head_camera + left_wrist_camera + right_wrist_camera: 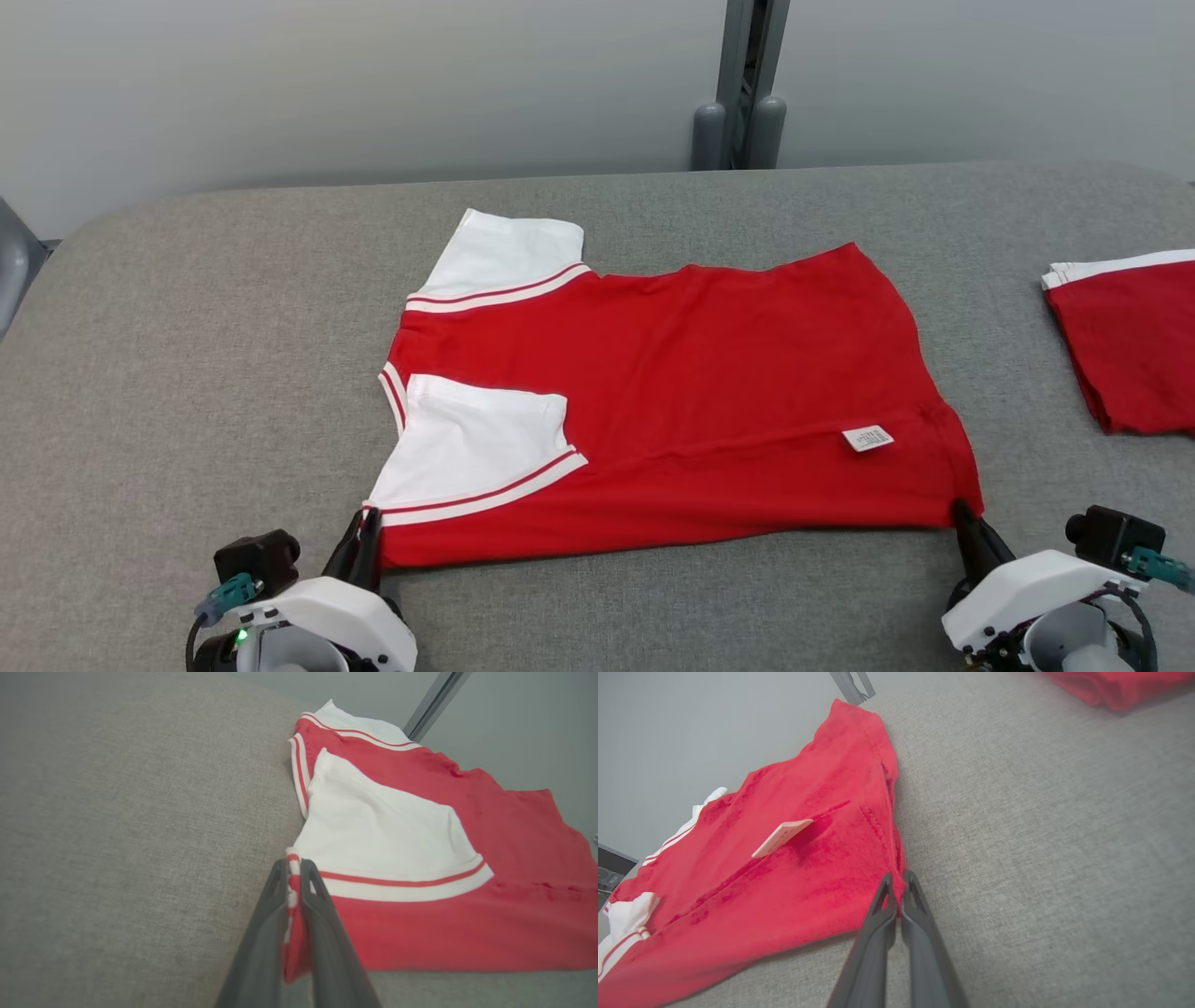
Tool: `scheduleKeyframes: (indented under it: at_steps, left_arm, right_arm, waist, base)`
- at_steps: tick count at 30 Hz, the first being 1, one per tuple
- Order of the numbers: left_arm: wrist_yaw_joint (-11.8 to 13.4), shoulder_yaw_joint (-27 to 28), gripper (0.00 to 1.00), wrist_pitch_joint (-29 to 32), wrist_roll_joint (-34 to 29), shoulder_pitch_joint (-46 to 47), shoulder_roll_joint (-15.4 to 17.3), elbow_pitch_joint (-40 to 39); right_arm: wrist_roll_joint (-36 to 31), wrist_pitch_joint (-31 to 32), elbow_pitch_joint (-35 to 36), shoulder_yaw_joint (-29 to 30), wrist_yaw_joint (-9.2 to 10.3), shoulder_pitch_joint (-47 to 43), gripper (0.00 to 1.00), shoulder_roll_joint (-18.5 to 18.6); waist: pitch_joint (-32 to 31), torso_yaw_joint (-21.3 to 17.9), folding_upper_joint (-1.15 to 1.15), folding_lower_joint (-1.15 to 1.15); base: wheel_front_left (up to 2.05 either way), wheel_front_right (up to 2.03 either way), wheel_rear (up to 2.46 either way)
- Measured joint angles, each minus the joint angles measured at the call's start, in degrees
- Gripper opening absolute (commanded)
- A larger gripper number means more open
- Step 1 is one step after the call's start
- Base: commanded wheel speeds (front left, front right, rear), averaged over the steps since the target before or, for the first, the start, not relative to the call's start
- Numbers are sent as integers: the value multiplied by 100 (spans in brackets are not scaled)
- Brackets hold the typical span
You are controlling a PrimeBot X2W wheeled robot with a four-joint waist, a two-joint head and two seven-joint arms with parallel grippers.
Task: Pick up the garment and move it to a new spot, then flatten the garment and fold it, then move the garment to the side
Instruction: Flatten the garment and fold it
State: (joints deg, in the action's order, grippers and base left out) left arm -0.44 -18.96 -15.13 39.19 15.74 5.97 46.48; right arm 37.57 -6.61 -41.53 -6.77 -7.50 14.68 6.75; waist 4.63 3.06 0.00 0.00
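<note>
**Both tools clamped on the garment's near edge**

The red garment (709,392) with white sleeves lies spread flat on the grey counter (187,373). Its sleeves are toward the robot's left, and the near sleeve is folded in over the body. The left tool (367,539) is clenched on the near-left corner, with red-and-white trim bunched between its fingers (327,933). The right tool (962,515) pinches the near-right hem corner. A small white label (868,438) sits on the cloth near that corner. A second red garment (1130,345), folded, lies apart at the counter's right.

The white tag (867,438) on the garment (709,373) bears unreadable small print.
</note>
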Motion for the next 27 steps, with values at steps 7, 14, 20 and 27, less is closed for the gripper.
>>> scheduleKeyframes:
  at_steps: [7,14,20,27]
  left_arm:
    - [103,-30,0,0,-247,-324,227,-383]
    - [254,-62,0,70,-330,-759,491,-894]
    - [443,-62,0,286,-313,-1356,724,-1559]
    - [708,-152,0,605,-339,-2018,962,-2439]
  right_arm:
    - [232,16,325,-116,0,-328,0,74]
    - [238,292,782,-138,-1,-760,0,129]
    - [101,735,1193,102,-1,-1127,0,119]
    - [-269,1413,1836,500,-1,-1686,0,-31]
  waist:
    - [-160,-132,0,0]
    - [-240,-256,0,0]
    - [-288,-329,0,0]
    - [-296,-321,0,0]
  base:
    - [0,0,0]
    - [0,0,0]
    - [0,0,0]
    - [0,0,0]
